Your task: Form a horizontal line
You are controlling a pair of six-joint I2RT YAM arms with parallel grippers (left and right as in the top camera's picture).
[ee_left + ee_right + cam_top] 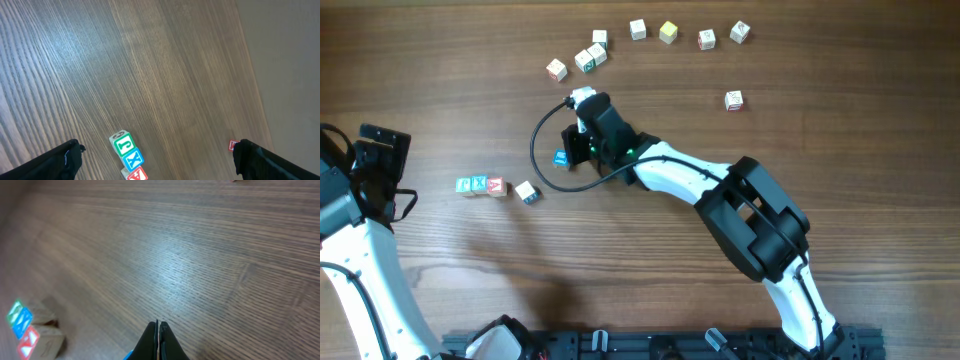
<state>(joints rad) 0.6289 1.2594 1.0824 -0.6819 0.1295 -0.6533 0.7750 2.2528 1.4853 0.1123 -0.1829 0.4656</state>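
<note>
The horizontal line (480,185) is a short row of three cubes with green, blue and red faces at the left of the table. In the left wrist view it reads J, X, A (129,157). My left gripper (159,150) is open and hovers to the left of the row, touching nothing; in the overhead view it is at the far left (380,150). My right gripper (573,150) is shut, its fingertips (158,326) pressed together with nothing between them. A blue-faced cube (561,158) lies right beside its fingers, a blue sliver in the right wrist view (131,355).
A loose tilted cube (526,192) lies just right of the row. Several loose cubes are scattered along the back (590,55) (668,32), and one sits alone (734,100). A black cable (535,150) loops left of my right wrist.
</note>
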